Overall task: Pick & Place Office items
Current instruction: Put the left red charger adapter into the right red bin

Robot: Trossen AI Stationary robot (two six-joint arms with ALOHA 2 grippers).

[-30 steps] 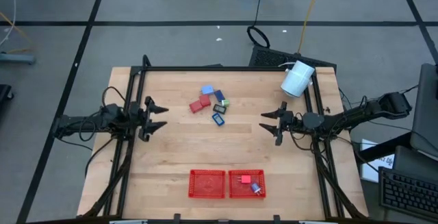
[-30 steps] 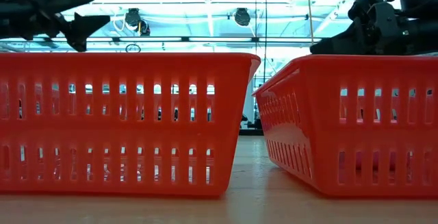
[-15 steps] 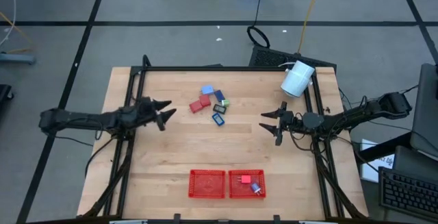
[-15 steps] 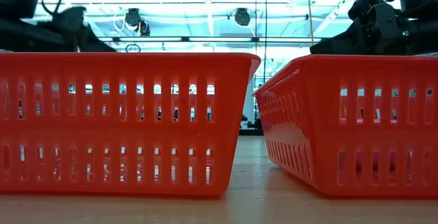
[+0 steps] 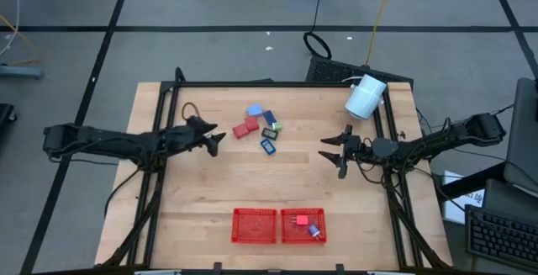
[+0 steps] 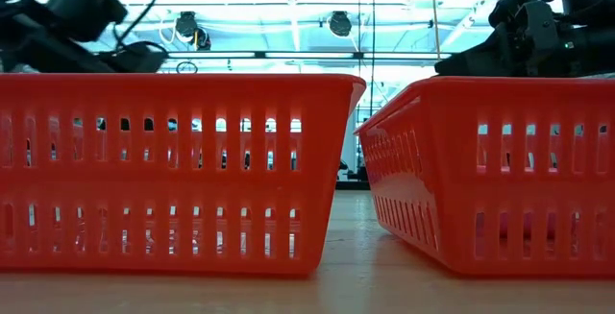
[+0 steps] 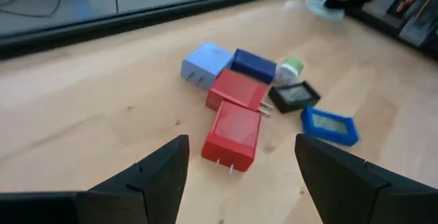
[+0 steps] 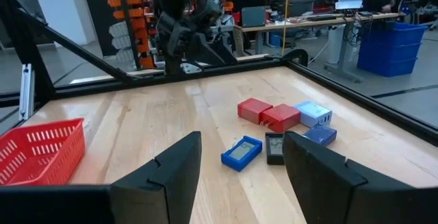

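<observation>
On the bench lie seven loose office items (image 7: 260, 90), two red, one light blue, two dark blue, one black and one light green, beside two red mesh trays (image 5: 254, 225) and one white cylinder (image 5: 366, 97).

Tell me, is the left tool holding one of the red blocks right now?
No, the left tool is open and empty, short of the nearest red block on the table.

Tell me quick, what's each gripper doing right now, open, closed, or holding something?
Left gripper: open, empty, near the red block.
Right gripper: open, empty, waiting at the table's right side.
</observation>
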